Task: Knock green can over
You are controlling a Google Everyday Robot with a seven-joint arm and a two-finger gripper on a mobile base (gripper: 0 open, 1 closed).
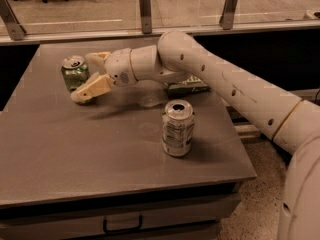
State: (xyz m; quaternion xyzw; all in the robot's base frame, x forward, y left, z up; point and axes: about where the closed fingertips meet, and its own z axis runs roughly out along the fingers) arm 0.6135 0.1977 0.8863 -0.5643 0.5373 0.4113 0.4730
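The green can stands upright at the far left of the grey table; it is dark green with a silver top. My gripper is at the can's right side, reaching in from the right on the white arm. One cream finger lies low in front of the can, touching or nearly touching its base. The other finger is behind the can's right side. The fingers stand apart and hold nothing.
A silver-white can with a printed label stands upright near the table's front right. A flat green chip bag lies partly hidden behind the arm. A faint patch of reflected light lies between them. A railing runs behind the table.
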